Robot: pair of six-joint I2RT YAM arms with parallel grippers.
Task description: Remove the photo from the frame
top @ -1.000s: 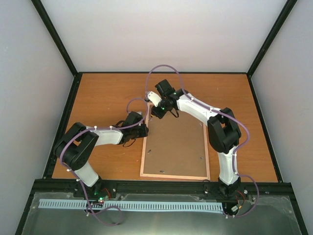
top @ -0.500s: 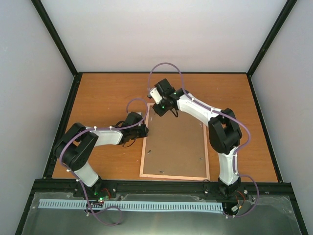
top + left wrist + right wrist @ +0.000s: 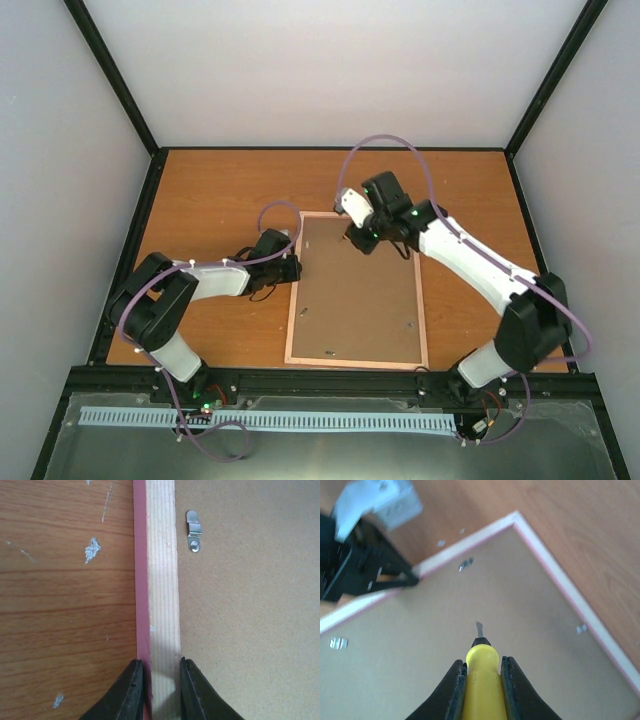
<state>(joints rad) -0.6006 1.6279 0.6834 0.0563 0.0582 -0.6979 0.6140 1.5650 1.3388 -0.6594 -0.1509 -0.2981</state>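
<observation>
Fingers (image 3: 131, 692) of the left gripper (image 3: 157, 692) are closed on the frame (image 3: 161, 580), one on its pink outer side and one on the inner side of the pale wood rail; left of the rail is the table (image 3: 65, 605), flecked with white, and right of it the brown backing (image 3: 250, 620) with a metal clip (image 3: 193, 530) near the rail. From the right wrist, the right gripper (image 3: 481, 690) has its fingers (image 3: 454, 692) clamped on a yellow-handled tool (image 3: 481, 665), whose small grey tip points at the backing without clearly touching it; a frame corner lies beyond, more clips sit along the rails, and the left gripper shows blurred at the upper left. From above, the frame lies face down, flat near the table's front edge, backing up, so the photo is hidden; the left gripper holds the left rail in its far half, and the right gripper hangs over the backing near the far rail
</observation>
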